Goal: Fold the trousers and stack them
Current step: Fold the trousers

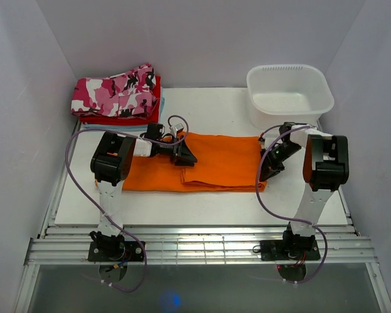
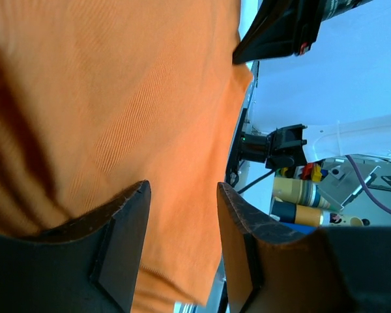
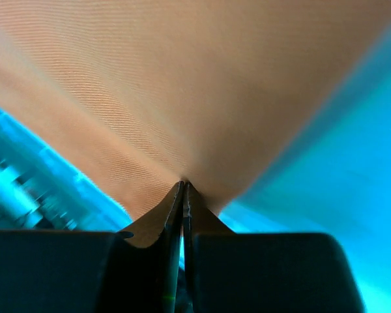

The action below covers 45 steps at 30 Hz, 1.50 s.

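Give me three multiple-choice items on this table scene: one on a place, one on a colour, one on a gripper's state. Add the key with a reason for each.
1. Where on the table does the white plastic basin stand?
A. far right corner
B. far left corner
C. near edge, between the arm bases

2. What colour is the top garment of the folded stack at far left?
A. plain blue
B. pink camouflage
C. orange

3. How is the right gripper?
A. wide open over bare table
B. shut on the orange cloth trousers
C. shut on the basin's rim

Key:
1 A: the top view shows it at the far right.
2 B: pink, white and black patches show on it.
3 B: in the right wrist view its jaws meet with orange cloth pinched between them.
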### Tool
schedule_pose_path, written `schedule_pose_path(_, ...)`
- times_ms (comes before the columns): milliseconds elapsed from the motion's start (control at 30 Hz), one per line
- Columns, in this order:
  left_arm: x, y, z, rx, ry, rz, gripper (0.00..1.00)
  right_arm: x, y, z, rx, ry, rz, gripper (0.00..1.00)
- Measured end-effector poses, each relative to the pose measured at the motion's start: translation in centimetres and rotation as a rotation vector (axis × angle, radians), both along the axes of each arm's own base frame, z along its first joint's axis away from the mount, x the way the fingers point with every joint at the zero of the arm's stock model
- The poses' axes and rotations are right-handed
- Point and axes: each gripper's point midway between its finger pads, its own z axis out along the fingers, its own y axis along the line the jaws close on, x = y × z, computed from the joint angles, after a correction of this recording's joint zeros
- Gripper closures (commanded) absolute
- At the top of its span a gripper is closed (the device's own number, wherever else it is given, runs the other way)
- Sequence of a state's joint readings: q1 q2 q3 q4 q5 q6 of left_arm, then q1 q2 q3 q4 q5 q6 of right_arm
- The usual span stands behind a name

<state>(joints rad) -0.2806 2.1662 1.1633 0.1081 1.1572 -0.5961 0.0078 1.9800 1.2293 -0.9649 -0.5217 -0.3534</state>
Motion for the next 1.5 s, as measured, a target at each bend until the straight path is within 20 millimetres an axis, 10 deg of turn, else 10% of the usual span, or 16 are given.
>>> schedule_pose_path(267, 0.9, -1.4, 1.5, 0.003, -0.1, -0.013, 0.24, 5.5, -8.1, 1.7, -0.179, -0.333, -0.007, 0.88)
schedule_pose_path(333, 1.1, -1.2, 2.4, 0.018, -0.145, -0.007, 0.17, 6.2, -9.1, 3.7, -0.194, -0.42, -0.012, 0.69)
schedule_pose_path(367, 1.3, -1.0, 3.0, 0.027, -0.172, -0.002, 0.11, 6.6, -9.3, 5.2, -0.195, -0.477, -0.015, 0.3)
schedule_pose_path(433, 1.5, -0.4, 5.0, 0.044, -0.239, 0.01, 0.02, 7.2, -9.6, 8.7, -0.185, -0.603, -0.039, 0.05)
schedule_pose_path(567, 2.8, 2.3, 10.9, 0.096, -0.459, 0.084, 0.02, 8.4, -10.6, 14.8, -0.158, -0.829, -0.123, 0.1)
schedule_pose_path(700, 4.9, 8.4, 16.6, 0.146, -0.634, 0.244, 0.02, 9.3, -11.5, 13.9, -0.083, -0.785, -0.203, 0.0)
schedule_pose_path(800, 6.6, 15.2, 18.0, 0.181, -0.647, 0.391, 0.02, 10.6, -11.0, 9.2, 0.025, -0.65, -0.267, 0.14)
schedule_pose_path(1000, 7.2, 26.7, 13.7, 0.275, -0.435, 0.624, 0.02, 9.8, -8.8, 3.6, 0.125, -0.46, -0.388, 0.23)
schedule_pose_path(1300, 5.7, 30.4, 12.1, 0.361, -0.385, 0.649, 0.02, 10.6, -5.6, 1.7, 0.117, -0.475, -0.345, 0.31)
schedule_pose_path(1500, 5.7, 31.2, 11.9, 0.378, -0.381, 0.666, 0.02, 11.1, -4.2, 0.8, 0.133, -0.474, -0.296, 0.76)
